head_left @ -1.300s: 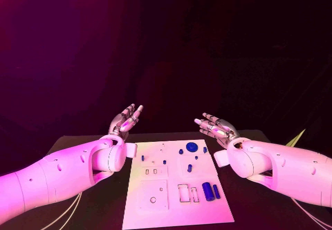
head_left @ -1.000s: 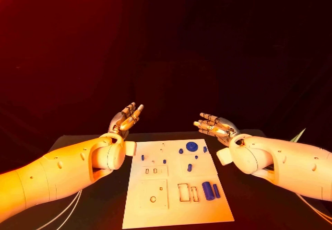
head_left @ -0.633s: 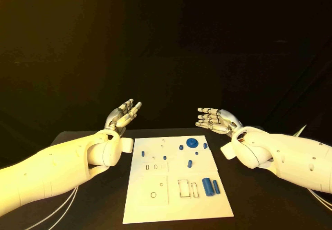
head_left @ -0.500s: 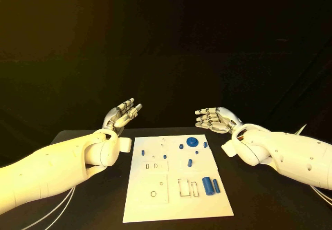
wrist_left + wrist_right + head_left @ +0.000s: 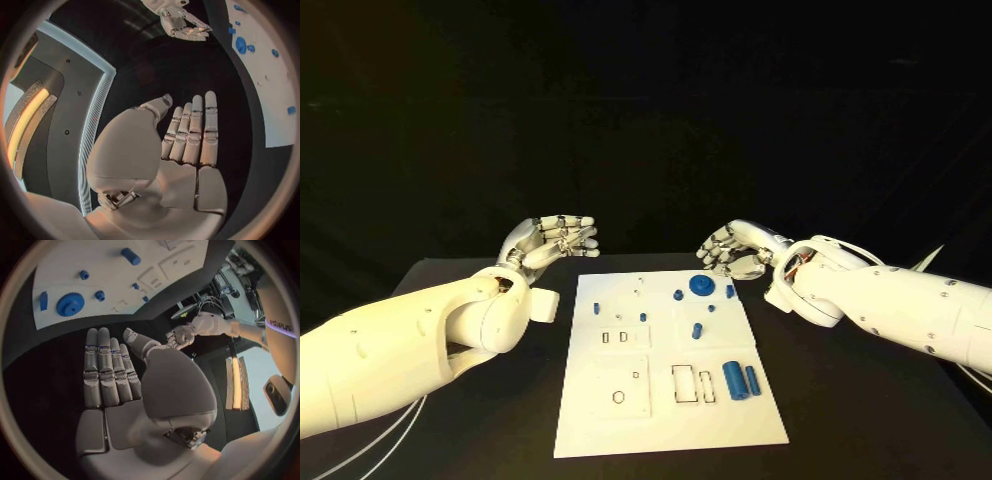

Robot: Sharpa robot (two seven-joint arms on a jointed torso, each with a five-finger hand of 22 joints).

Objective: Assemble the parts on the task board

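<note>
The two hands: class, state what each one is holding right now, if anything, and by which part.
Nothing is held. The left hand and right hand hover beyond the task board's far end, and the blue parts lie untouched on it.

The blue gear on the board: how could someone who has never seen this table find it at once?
Start at the white task board in the middle of the black table. Go to its far edge, near the right hand. The blue gear lies there: a toothed disc, the widest round part, with smaller blue pieces beside it.

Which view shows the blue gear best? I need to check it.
The right wrist view: the blue gear is largest, teeth visible. The head view shows it small; the left wrist view, squashed near the rim.
</note>
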